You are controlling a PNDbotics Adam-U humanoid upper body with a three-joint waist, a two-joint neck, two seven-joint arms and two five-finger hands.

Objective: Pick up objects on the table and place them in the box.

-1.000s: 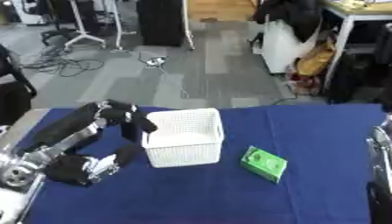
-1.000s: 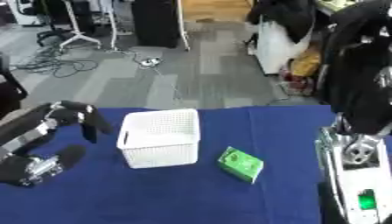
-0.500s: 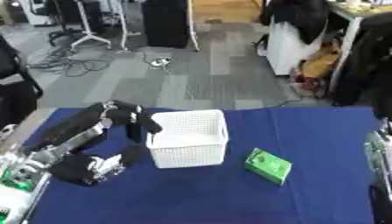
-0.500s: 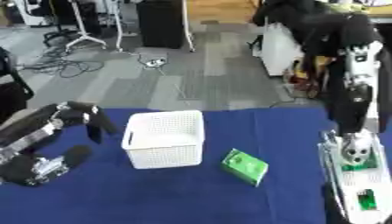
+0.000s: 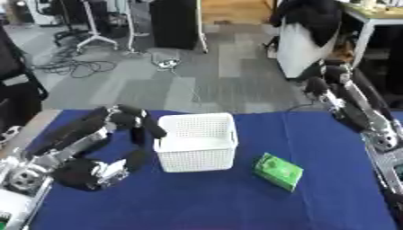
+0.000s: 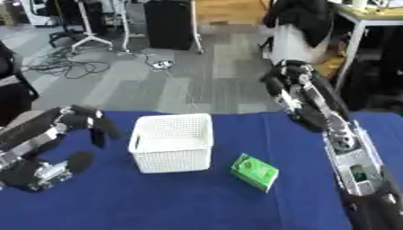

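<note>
Basket [image 5: 197,141], white and perforated, sits around the middle of the blue table [image 5: 220,202], a bit toward 12 o'clock. At roughly 4 o'clock from it lies the green box [image 5: 278,171], flat on the cloth, near the basket but not touching it. The left hand [image 5: 135,123] hangs just beside the basket's 9 o'clock wall, fingers pointing sideways toward the basket and relaxed, holding nothing; can't tell if they actually touch the wall. The right arm [image 6: 315,105] comes in raised at the 2 o'clock side, up off the table past the far edge. Its hand [image 6: 285,74] is too blurry to say if the fingers are spread or curled.
</note>
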